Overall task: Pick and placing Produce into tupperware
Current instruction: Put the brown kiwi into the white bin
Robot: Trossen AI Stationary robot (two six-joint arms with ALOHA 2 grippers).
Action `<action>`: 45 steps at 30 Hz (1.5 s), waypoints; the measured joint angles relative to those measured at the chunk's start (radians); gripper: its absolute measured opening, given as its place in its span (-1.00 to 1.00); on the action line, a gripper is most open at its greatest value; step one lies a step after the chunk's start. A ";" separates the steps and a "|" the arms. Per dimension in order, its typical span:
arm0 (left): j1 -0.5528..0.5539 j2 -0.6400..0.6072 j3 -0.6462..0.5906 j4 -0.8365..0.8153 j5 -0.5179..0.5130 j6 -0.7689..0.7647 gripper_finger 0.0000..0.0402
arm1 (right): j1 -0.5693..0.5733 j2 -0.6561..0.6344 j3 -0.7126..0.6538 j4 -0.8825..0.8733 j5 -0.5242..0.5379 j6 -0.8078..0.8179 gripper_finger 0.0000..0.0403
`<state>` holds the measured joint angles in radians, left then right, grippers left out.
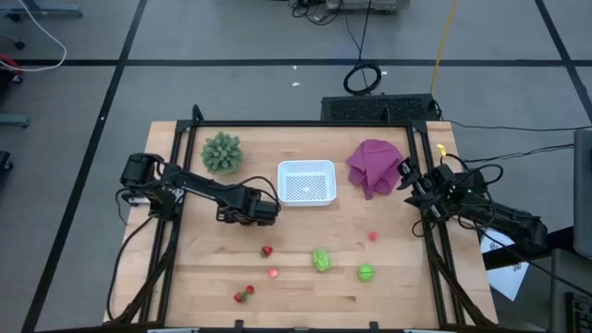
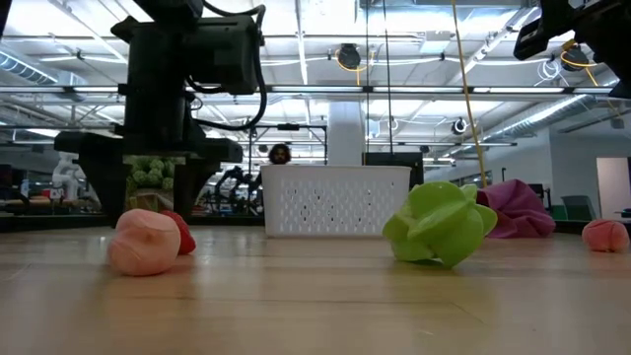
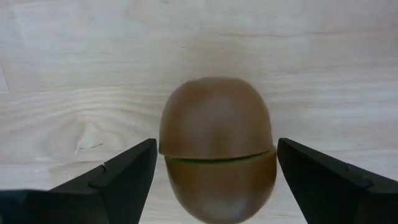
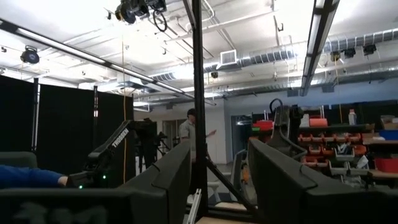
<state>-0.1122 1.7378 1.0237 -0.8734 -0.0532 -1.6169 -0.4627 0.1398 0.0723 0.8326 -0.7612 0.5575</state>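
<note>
My left gripper [image 1: 262, 211] hangs low over the table, left of the white perforated tupperware [image 1: 306, 182], and is open. In the left wrist view its fingers [image 3: 124, 180] stand on either side of the brown oval [image 3: 214, 118] with no clear gap at either side. The oval lies on the wood. In the high view the gripper hides it. Other produce lies nearer the near edge: a red bit [image 1: 266, 251], a pink bit [image 1: 274, 273], two green pieces [image 1: 321, 260] [image 1: 366, 272]. My right gripper [image 4: 217, 180] waits open at the table's right edge, pointing into the room.
A spiky grey-green plant [image 1: 222, 153] stands far-left of the tupperware and a purple cloth [image 1: 373, 166] lies to its right. Another pink bit [image 1: 374, 237] and a red-and-green bit [image 1: 244, 294] lie on the wood. In the low view a pink piece [image 2: 146, 242] sits closest.
</note>
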 joint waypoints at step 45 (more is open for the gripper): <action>0.020 -0.108 0.014 0.016 0.063 0.045 0.35 | 0.000 0.000 0.001 0.006 0.000 0.005 -0.25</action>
<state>-0.0920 1.6298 1.0379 -0.8573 0.0093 -1.5719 -0.4628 0.1398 0.0734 0.8388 -0.7613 0.5627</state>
